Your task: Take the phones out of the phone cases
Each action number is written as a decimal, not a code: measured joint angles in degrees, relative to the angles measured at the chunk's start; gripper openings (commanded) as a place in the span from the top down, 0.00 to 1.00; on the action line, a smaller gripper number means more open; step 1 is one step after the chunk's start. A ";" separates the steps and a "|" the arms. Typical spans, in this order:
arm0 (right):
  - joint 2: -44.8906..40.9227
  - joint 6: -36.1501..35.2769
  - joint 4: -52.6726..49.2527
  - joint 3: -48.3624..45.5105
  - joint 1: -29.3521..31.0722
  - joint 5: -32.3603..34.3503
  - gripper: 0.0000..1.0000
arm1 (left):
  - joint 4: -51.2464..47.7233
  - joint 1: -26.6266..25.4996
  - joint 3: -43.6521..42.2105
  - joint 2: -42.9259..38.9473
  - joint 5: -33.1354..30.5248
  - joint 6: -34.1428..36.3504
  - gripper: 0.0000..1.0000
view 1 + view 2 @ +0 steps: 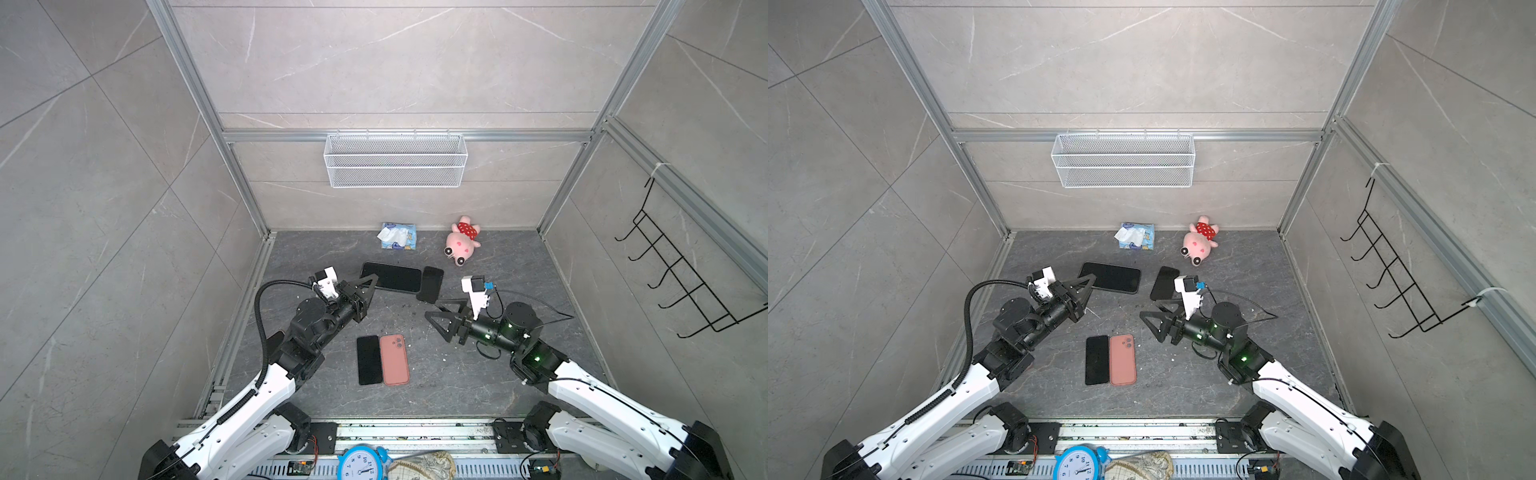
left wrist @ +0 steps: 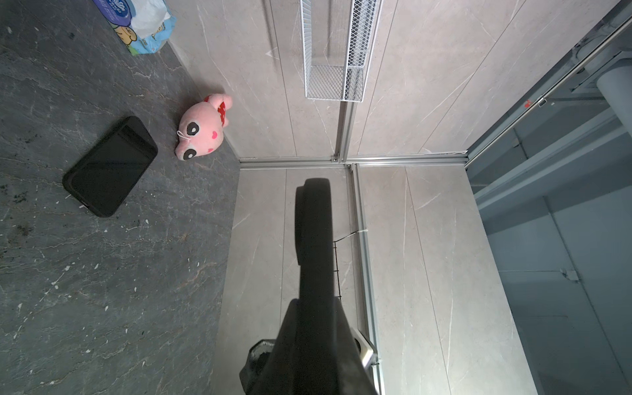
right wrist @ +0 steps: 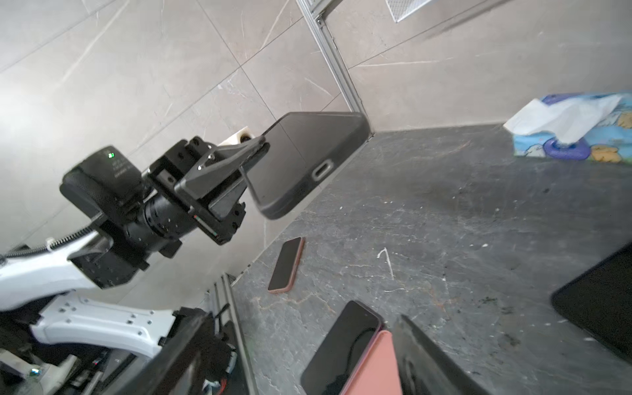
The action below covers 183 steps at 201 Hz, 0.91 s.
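My left gripper is shut on the end of a black phone case, holding it flat above the dark table. The right wrist view shows that case with its port cutout, clamped between the left fingers. In the left wrist view the case is edge-on. A black phone lies flat on the table just right of the case, also in the left wrist view. My right gripper stands open and empty just in front of that phone, apart from it.
Another black phone and a pink case lie side by side at front centre. A tissue pack and a pink plush toy sit at the back. A wire basket hangs on the back wall, a hook rack on the right.
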 measured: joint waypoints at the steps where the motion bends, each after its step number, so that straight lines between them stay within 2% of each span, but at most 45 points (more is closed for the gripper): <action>1: 0.17 0.26 0.17 0.00 -0.02 -0.13 0.17 | 0.07 0.00 0.00 0.00 0.13 0.02 1.00; 42: 8.24 13.33 14.43 0.09 -0.09 -2.71 0.32 | 0.92 0.00 0.00 -0.02 0.28 0.20 1.00; 77: 13.40 21.07 23.23 0.46 -0.11 -3.58 0.45 | 1.62 0.00 0.00 -0.02 0.26 0.22 1.00; 96: 14.95 23.71 26.58 0.76 -0.09 -3.80 0.50 | 1.88 0.00 0.00 -0.04 0.26 0.24 1.00; 142: 15.63 27.30 31.08 1.38 -0.09 -3.98 0.55 | 1.88 0.00 0.00 -0.15 0.24 0.46 1.00; 183: 17.44 28.94 33.14 2.86 -0.15 -4.00 0.69 | 2.21 0.00 0.00 -0.39 0.20 0.48 1.00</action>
